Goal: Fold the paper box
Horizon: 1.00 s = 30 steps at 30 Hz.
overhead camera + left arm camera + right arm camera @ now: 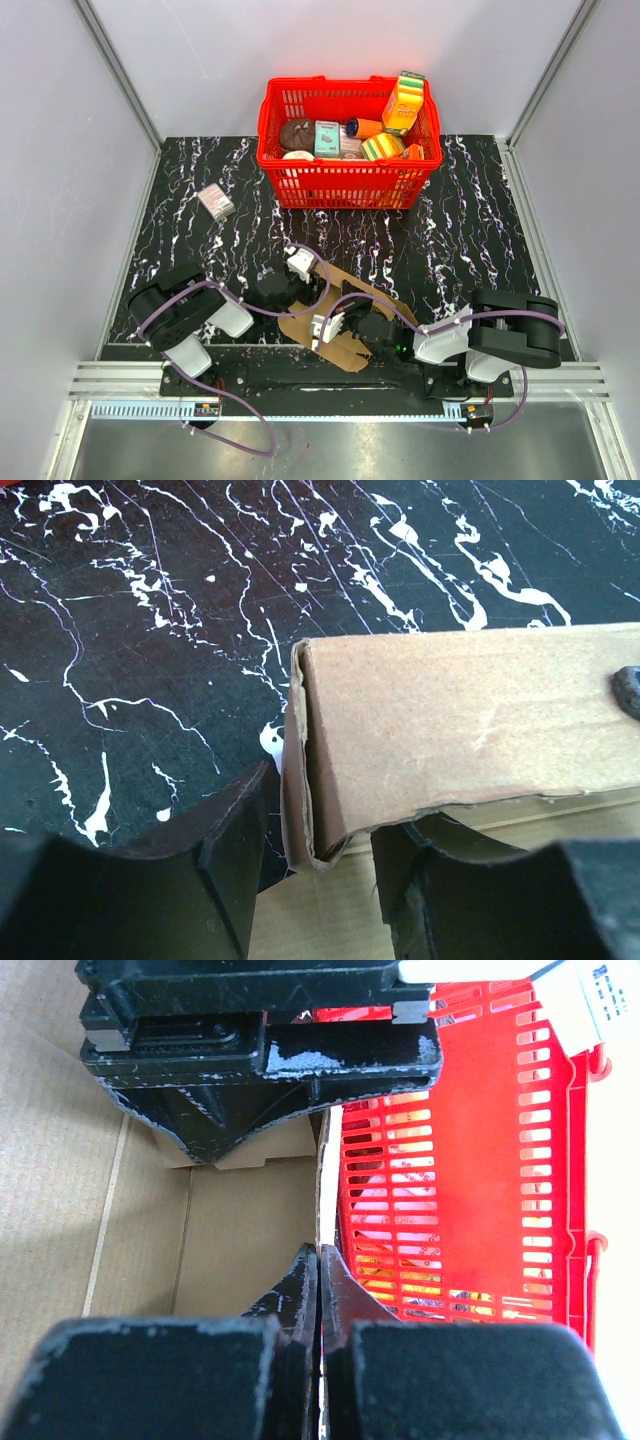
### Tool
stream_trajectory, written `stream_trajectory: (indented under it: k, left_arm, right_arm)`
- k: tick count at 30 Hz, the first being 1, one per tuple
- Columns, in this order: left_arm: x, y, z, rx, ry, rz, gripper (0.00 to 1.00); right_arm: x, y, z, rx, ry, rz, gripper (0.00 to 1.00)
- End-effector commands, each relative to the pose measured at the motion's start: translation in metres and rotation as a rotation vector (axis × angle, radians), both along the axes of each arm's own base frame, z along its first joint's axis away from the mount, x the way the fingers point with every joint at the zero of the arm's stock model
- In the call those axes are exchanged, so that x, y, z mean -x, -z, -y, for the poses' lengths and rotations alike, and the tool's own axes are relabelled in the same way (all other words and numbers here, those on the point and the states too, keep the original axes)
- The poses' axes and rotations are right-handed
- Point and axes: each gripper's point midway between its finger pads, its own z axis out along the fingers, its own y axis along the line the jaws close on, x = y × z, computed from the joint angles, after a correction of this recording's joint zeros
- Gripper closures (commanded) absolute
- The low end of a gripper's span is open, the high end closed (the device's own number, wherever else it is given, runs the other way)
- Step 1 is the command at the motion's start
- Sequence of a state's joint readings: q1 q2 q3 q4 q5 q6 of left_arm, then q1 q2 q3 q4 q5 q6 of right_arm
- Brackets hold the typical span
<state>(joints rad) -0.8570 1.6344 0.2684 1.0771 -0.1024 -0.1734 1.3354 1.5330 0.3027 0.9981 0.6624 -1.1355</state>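
The brown paper box (348, 352) lies partly folded near the table's front edge, between the two arms. My left gripper (300, 265) is at its far left end. In the left wrist view a folded-over corner of the paper box (450, 720) stands between the left gripper's (322, 805) spread jaws, and the fingers (235, 850) do not press on it. My right gripper (323, 328) is over the middle of the box. Its jaws (318, 1250) are shut on the thin edge of an upright panel of the paper box (240, 1230).
A red basket (340, 188) full of colourful packages stands at the back centre, and also shows past the panel as the red basket (480, 1160). A small pinkish-grey box (216, 202) lies at the back left. The left arm's black head (260, 1050) hangs close above the right gripper.
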Motion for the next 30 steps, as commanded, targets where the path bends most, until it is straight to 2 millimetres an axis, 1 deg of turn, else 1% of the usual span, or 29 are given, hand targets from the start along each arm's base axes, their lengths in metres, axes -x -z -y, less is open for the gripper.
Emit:
stream_trajectory:
  k: [1,9,13,18,22,25,28,30]
  left_arm:
    - [-0.012,-0.021,0.009,0.055,-0.016,0.071,0.54]
    - [-0.017,-0.019,0.011,0.054,-0.032,0.067,0.63]
    - [-0.020,-0.023,0.013,0.062,-0.039,0.072,0.68]
    - [-0.022,-0.025,0.014,0.061,-0.044,0.081,0.72]
    - [-0.024,-0.025,0.012,0.062,-0.056,0.084,0.79]
    - [-0.024,-0.024,0.014,0.060,-0.053,0.082,0.81]
    - [-0.025,-0.024,0.014,0.053,-0.056,0.084,0.85]
    - [-0.026,-0.024,0.015,0.045,-0.059,0.086,0.90]
  right_arm:
    - [0.010,0.007,-0.009,-0.019,-0.044,-0.056,1.00]
    - [0.011,0.009,-0.011,-0.020,-0.049,-0.060,1.00]
    - [0.011,0.010,-0.011,-0.018,-0.048,-0.063,1.00]
    - [0.012,0.010,-0.011,-0.018,-0.049,-0.065,1.00]
    - [0.012,0.010,-0.011,-0.022,-0.047,-0.066,1.00]
    - [0.012,0.010,-0.011,-0.023,-0.048,-0.069,1.00]
    - [0.013,0.012,-0.011,-0.019,-0.049,-0.070,1.00]
    - [0.013,0.012,-0.011,-0.022,-0.048,-0.073,1.00]
